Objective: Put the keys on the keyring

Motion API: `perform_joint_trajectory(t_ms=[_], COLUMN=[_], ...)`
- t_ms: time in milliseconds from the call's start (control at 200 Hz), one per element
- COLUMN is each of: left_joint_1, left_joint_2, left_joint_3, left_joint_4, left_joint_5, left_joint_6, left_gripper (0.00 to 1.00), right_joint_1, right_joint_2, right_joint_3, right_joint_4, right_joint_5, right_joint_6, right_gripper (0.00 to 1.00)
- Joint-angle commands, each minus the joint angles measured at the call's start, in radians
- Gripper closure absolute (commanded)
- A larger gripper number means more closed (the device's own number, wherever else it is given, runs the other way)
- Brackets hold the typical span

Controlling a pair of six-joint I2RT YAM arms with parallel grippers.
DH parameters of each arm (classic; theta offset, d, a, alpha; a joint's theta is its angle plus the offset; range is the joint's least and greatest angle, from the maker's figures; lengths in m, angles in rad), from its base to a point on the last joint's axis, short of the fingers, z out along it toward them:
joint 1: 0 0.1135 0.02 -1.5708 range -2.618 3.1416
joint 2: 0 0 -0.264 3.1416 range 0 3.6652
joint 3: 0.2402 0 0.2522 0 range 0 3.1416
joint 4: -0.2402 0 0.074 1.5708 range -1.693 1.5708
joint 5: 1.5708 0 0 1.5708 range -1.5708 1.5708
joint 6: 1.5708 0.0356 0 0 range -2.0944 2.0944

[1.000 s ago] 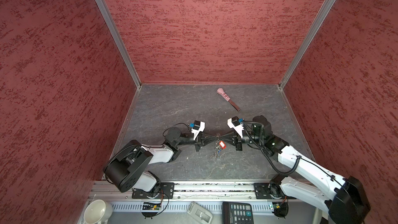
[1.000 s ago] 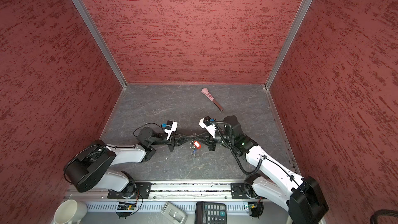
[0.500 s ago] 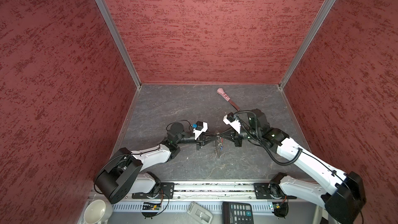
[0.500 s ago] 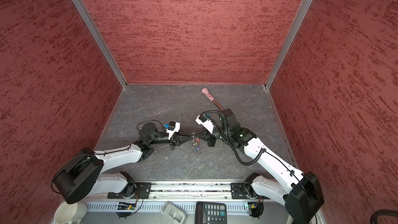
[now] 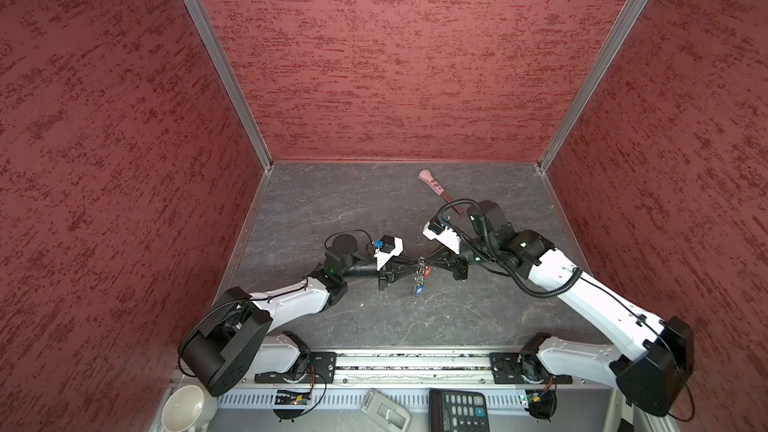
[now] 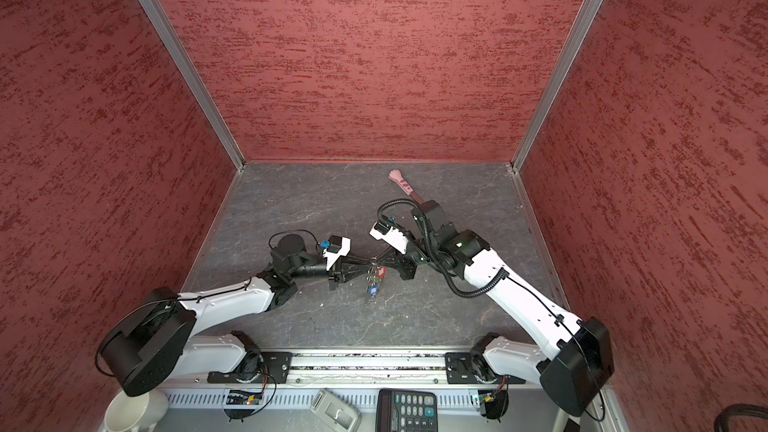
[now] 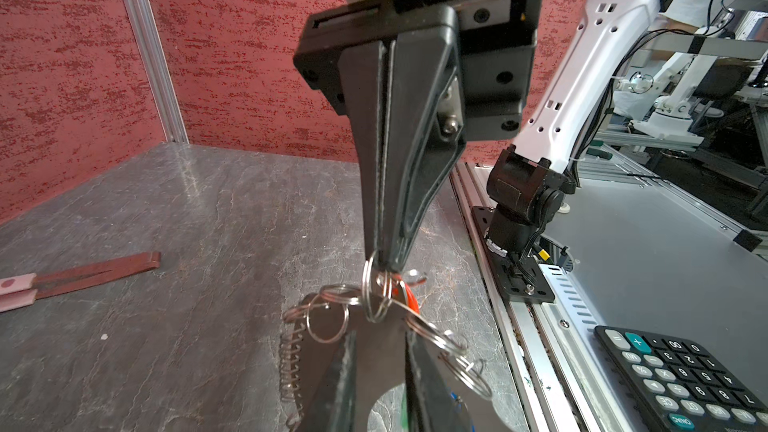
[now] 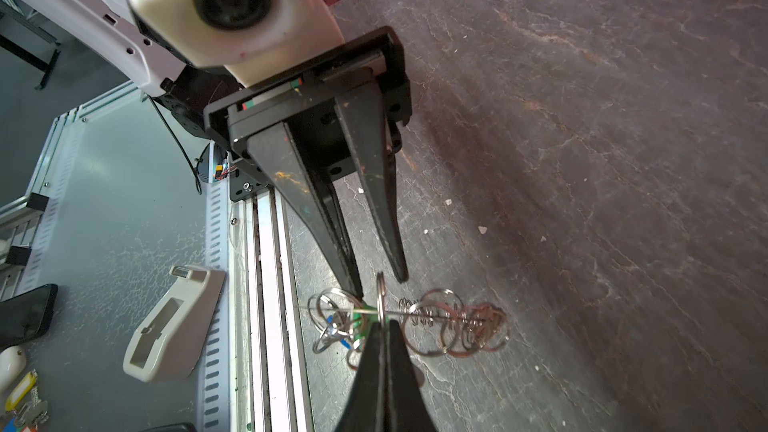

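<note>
The keyring (image 7: 332,313), a tangle of silver rings with a coil spring, hangs at mid-table in both top views (image 5: 420,274) (image 6: 374,274). My right gripper (image 8: 382,326) is shut on one of its rings, and shows as closed black fingers (image 7: 388,243) in the left wrist view. The keys hang in the bunch: a red tag (image 5: 428,271), a blue tag (image 5: 419,290) and a green tag (image 8: 357,317). My left gripper (image 7: 380,336) faces it tip to tip. It is open, with the pinched ring standing between its fingertips (image 8: 353,284).
A pink-handled tool (image 5: 434,187) with a dark flat blade (image 7: 95,270) lies at the back, behind the right arm. In front of the table runs a metal rail (image 5: 415,361), and beyond it sit a calculator (image 5: 457,409), a grey holder (image 5: 384,409) and a white cup (image 5: 183,409).
My left jaws have parted from shut and let go of the ring. Both grippers have turned, and the bunch has stayed at about the same place. The right gripper stays shut.
</note>
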Motion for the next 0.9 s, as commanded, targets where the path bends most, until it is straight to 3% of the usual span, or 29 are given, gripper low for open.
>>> perform_joint_trajectory(t_ms=[0,351,736,892], left_joint_1=[0.004,0.002,-0.015,-0.023], left_joint_2=[-0.025,-0.015,-0.024,-0.02], left_joint_3=[0.025,0.056,0.08,0.093], left_joint_4=[0.016,-0.025,-0.163,-0.187], left_joint_5=[0.007,0.02,0.011,0.013], left_joint_6=[-0.022,-0.037,0.039,0.047], left_gripper=[0.76,0.75,0.76,0.81], right_joint_1=[0.012,0.039,0.043,0.045], right_joint_2=[0.004,0.018,0.018,0.022], right_joint_3=[0.048,0.077,0.089,0.099], right_joint_4=[-0.052,-0.069,-0.066,-0.072], right_joint_5=[0.014,0.037,0.057,0.06], right_joint_6=[-0.054,-0.071,-0.079,-0.083], right_gripper=[1.0,1.0,1.0,1.0])
